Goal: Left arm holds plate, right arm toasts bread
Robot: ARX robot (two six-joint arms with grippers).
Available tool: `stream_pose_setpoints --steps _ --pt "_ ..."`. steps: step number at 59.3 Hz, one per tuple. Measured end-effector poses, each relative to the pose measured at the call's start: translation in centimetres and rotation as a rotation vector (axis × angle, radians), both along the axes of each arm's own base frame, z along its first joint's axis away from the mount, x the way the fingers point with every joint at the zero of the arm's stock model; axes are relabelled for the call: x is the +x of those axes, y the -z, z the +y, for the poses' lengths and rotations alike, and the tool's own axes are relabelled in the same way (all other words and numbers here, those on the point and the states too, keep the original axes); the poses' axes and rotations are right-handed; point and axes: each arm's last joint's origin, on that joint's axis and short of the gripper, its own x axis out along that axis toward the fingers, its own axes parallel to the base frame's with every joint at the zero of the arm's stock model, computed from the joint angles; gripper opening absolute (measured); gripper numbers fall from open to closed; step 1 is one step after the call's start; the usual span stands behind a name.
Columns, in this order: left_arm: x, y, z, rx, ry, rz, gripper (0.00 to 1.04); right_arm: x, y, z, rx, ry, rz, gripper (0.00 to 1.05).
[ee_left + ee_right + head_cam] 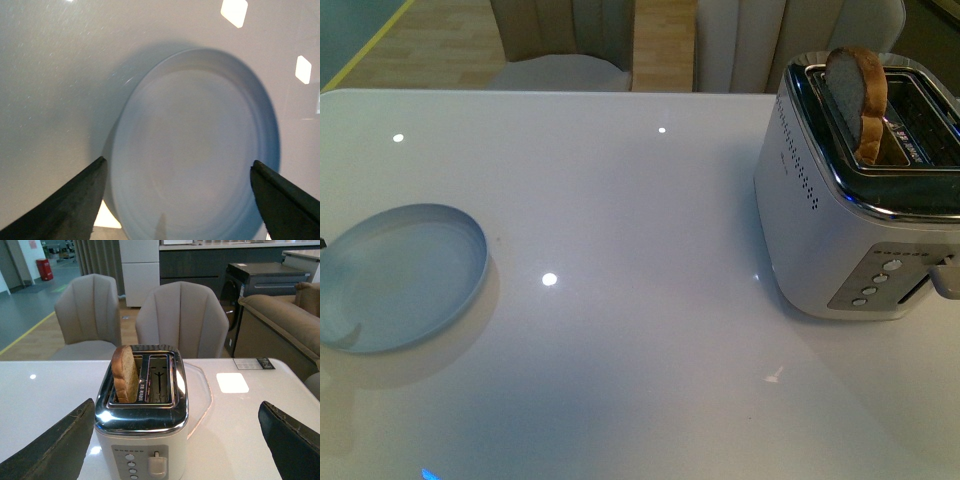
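Spreading wide, the left arm's fingers (55, 205) hold nothing; in the left wrist view they straddle the plate (195, 145), whose rim runs between the two tips without touching either. On the desk (620, 200) in the front view the plate (400, 275) lies flat at about 9 o'clock, at the left edge of the frame, so the left arm is plainly the nearer one to it. The right arm's fingers (47, 450) are also parted wide and empty, and the toaster (142, 425) stands straight ahead between them, its lever side facing the wrist. The bread (125, 374) stands upright in one slot, rounded top well proud of the slot, its broad face running along the slot's length. In the front view the toaster (840, 210) sits at about 3 o'clock, well apart from the plate. I judge the coming move turns on the lever below the slots. Count: one plate, one bread slice, one toaster with two slots, two chairs (180, 315) behind the desk.
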Motion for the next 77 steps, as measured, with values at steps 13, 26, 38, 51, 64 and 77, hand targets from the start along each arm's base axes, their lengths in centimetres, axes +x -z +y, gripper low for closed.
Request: stream_pose_setpoints --steps 13,26,38,51,64,77 --pt "-1.9 -6.6 -3.6 0.008 0.057 -0.143 0.98 0.0 0.0 0.0 0.0 0.0 0.0 0.96" --pt "-4.7 -11.5 -8.7 -0.048 0.109 -0.266 0.98 0.0 0.0 0.0 0.0 0.0 0.0 0.96" --pt "-7.5 -13.5 -11.9 -0.079 0.112 -0.332 0.98 0.0 0.0 0.0 0.0 0.0 0.0 0.96" --pt "-10.6 -12.2 -13.0 0.49 -0.13 -0.778 0.6 0.0 0.0 0.0 0.0 0.0 0.002 0.96" --pt "-13.3 -12.6 -13.9 0.553 -0.103 -0.814 0.21 0.0 0.0 0.0 0.0 0.0 0.0 0.96" --pt "-15.5 -12.7 -13.9 0.561 -0.101 -0.819 0.03 0.0 0.0 0.0 0.0 0.0 0.0 0.96"
